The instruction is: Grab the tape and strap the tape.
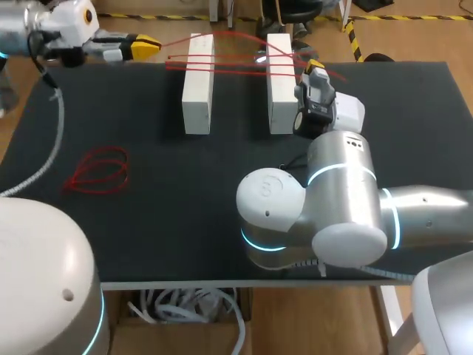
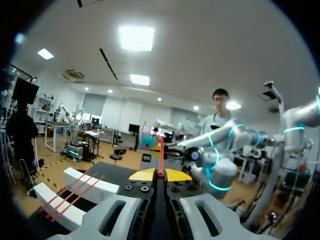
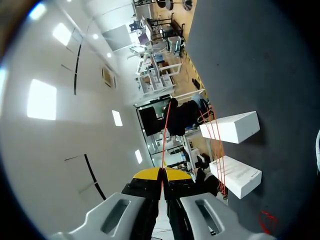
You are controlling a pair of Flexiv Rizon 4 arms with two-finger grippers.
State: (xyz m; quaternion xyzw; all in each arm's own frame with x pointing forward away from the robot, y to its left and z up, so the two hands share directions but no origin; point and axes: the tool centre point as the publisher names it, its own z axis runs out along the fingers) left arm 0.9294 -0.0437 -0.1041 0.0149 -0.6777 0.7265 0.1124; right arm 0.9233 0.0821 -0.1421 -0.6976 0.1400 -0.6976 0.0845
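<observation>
Tape (image 1: 229, 66), red, in thin strands, spans tops of 2 white blocks: left block (image 1: 198, 85) and right block (image 1: 279, 92), side by side on far half of worktop (image 1: 185, 222). Left hand (image 1: 151, 46) sits at far-left corner of worktop, fingers pressed together; its wrist view shows red strand pinched between yellow tips. Right hand (image 1: 315, 68) sits just beside right block, fingers likewise clamped on red strand. Loose red coil (image 1: 96, 171) lies on worktop near left side, well apart from both hands.
</observation>
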